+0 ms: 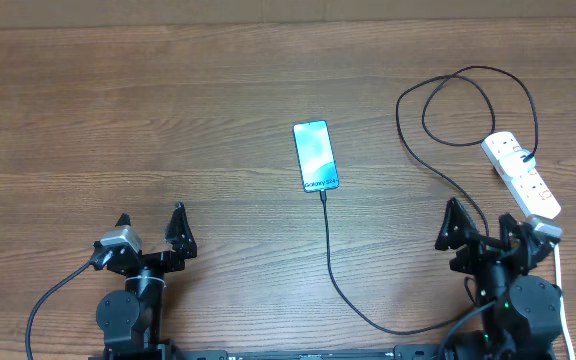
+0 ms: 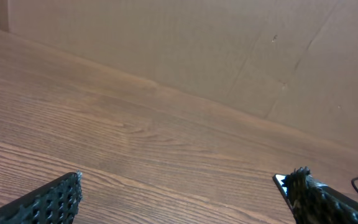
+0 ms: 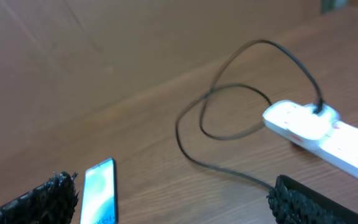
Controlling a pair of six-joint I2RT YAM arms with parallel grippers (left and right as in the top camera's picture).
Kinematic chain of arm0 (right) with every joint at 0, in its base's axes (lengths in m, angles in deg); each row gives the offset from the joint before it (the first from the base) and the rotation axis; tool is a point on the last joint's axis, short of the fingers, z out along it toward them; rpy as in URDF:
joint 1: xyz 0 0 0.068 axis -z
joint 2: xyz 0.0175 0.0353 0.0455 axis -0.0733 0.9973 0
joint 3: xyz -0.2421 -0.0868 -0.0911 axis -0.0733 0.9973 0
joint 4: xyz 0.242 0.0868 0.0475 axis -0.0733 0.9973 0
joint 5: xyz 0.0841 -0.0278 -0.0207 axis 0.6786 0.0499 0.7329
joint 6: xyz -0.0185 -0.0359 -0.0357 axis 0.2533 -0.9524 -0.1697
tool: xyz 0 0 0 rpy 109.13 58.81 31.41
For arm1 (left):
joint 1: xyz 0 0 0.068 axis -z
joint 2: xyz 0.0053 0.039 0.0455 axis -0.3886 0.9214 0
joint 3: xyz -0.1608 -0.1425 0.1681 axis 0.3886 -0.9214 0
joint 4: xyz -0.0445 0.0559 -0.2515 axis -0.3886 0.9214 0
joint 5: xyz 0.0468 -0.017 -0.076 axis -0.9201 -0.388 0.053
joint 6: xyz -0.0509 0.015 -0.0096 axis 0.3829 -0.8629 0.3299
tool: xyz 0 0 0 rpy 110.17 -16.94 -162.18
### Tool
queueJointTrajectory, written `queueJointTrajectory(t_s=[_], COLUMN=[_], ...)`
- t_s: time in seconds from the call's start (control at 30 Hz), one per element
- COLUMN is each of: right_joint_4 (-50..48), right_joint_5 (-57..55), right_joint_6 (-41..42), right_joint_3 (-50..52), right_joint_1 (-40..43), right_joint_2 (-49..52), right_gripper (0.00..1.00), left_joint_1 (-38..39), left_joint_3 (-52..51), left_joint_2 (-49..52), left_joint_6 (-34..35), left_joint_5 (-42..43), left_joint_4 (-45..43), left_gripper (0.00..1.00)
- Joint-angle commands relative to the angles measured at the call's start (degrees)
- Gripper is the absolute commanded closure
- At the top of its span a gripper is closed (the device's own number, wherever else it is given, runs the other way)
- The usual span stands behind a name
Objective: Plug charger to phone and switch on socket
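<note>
From overhead I am seeing the phone (image 1: pixel 315 156) lying flat, screen up, around the middle of the table (image 1: pixel 168 110). The charger (image 1: pixel 329 250) is meeting the phone's near edge, running toward me, sweeping right under the right arm, then looping at the far right into the socket (image 1: pixel 521 175), which is lying slantwise at the right edge. I cannot tell whether the connector is fully seated. The left gripper (image 1: pixel 151 216) is sitting at the near left and the right gripper (image 1: pixel 480 214) at the near right, just beside the socket's near end. Both are standing spread wide and gripping nothing. Through the left wrist camera, its fingers (image 2: pixel 55 199) are showing far apart, with only bare wood between them. Through the right wrist camera, the fingers (image 3: pixel 309 202) are likewise gaping. The phone is lying at lower left, the cable is looping behind, and its plug is sitting partway along the strip. The switch positions are too blurred to read.
</note>
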Motion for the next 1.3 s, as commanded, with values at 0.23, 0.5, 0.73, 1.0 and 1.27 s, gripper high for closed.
queueJointTrajectory(t_s=[0.23,0.5,0.73,1.0,1.27], right_joint_4=[-13.97,-25.27,-26.32,-27.52,-30.56], right_joint_5=[1.42,1.53,-1.66,-0.94,1.73], right_joint_6=[-0.46,-0.46,-0.48,-0.42,-0.44], right_joint_3=[11.08,16.04,16.04,16.04,16.04], right_joint_1=[-0.22,-0.22,-0.22,-0.22,0.81], right_joint_2=[-0.52,-0.5,-0.5,-0.5,-1.14], right_gripper=[0.0,0.0,0.0,0.0,0.0], left_joint_1=[-0.31,-0.31,-0.31,-0.31,-0.31], left_joint_3=[-0.28,-0.28,-0.28,-0.28,-0.28], left_joint_2=[-0.48,-0.48,-0.48,-0.48,-0.48], left_joint_6=[0.52,0.52,0.52,0.52,0.52], left_joint_5=[-0.39,-0.39,-0.39,-0.39,-0.39], left_joint_4=[0.13,0.13,0.13,0.13,0.13], left_gripper=[0.0,0.0,0.01,0.01,0.0])
